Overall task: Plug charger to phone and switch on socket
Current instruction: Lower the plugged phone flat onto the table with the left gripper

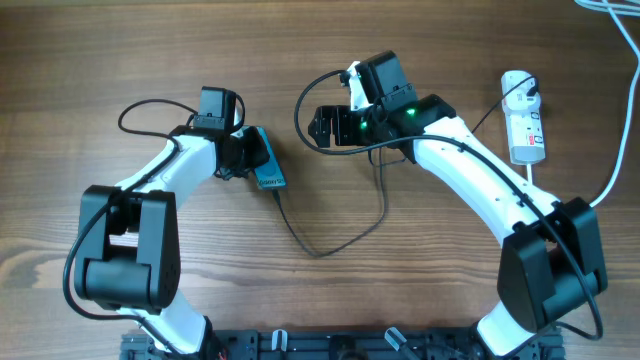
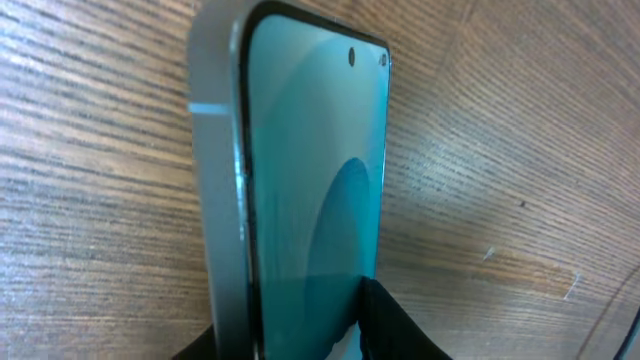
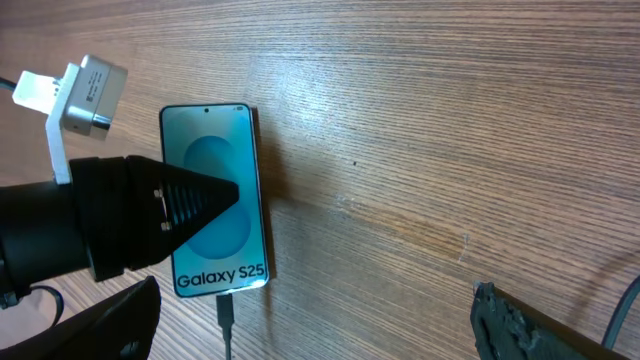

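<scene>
The phone (image 1: 270,168) has a teal screen and lies left of centre, tilted. My left gripper (image 1: 243,155) is partly open around the phone (image 2: 310,170), one finger on its screen and one behind. In the right wrist view the phone (image 3: 222,272) reads "Galaxy S25", and the charger's plug tip (image 3: 226,312) meets its bottom edge. The thin black charger cable (image 1: 320,250) loops from the phone across the table. My right gripper (image 1: 330,128) is open and empty, right of the phone (image 3: 320,340). The white socket (image 1: 526,130) lies far right with a black plug (image 1: 532,97) in it.
A thick white cord (image 1: 620,150) runs from the socket along the right edge to the back corner. Black cable loops lie beside both wrists. The wooden table (image 1: 420,280) carries nothing else.
</scene>
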You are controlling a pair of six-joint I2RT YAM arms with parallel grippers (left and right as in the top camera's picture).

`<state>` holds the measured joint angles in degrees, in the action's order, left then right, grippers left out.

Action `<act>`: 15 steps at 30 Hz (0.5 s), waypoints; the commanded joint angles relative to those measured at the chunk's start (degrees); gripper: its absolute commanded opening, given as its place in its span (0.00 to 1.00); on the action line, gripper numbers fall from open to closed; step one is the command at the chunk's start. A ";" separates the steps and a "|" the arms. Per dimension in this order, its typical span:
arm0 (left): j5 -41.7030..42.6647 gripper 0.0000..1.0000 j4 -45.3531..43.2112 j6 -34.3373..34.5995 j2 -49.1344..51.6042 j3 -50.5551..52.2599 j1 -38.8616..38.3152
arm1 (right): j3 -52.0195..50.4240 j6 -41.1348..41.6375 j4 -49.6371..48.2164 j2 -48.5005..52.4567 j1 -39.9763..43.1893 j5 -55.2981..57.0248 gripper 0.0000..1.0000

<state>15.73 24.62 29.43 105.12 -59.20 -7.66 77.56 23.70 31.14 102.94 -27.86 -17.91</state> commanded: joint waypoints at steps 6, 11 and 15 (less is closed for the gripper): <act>-0.39 0.31 2.08 -0.22 0.66 0.11 0.00 | 0.74 -1.03 -0.07 -1.16 -0.20 0.59 1.00; -0.39 0.34 3.96 -0.24 0.66 0.11 0.00 | 0.74 -1.03 -0.07 -1.16 -0.20 0.59 1.00; -0.39 0.37 3.50 -0.24 0.66 0.09 0.00 | 0.74 -1.01 -0.07 -1.16 -0.20 0.59 1.00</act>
<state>16.12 28.10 29.43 105.12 -59.22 -7.66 77.56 23.70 31.14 102.94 -27.86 -17.91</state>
